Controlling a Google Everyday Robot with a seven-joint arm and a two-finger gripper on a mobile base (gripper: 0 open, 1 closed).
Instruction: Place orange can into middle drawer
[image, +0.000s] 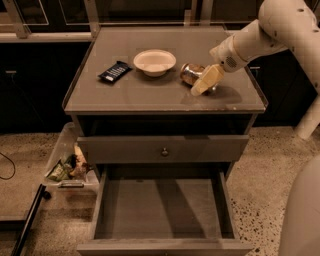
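Observation:
The orange can (189, 73) lies on its side on the cabinet top (150, 95), right of the middle and beside the white bowl. My gripper (205, 81) comes in from the upper right on a white arm. It is low over the can's right end and partly covers it. The middle drawer (160, 212) is pulled out wide at the bottom front, and its bare grey floor holds nothing.
A white bowl (154, 61) and a dark blue snack packet (114, 71) lie on the top, left of the can. The drawer front with a small knob (162, 149) above the open drawer is shut. A clear bin of snack packets (67, 167) stands on the floor at left.

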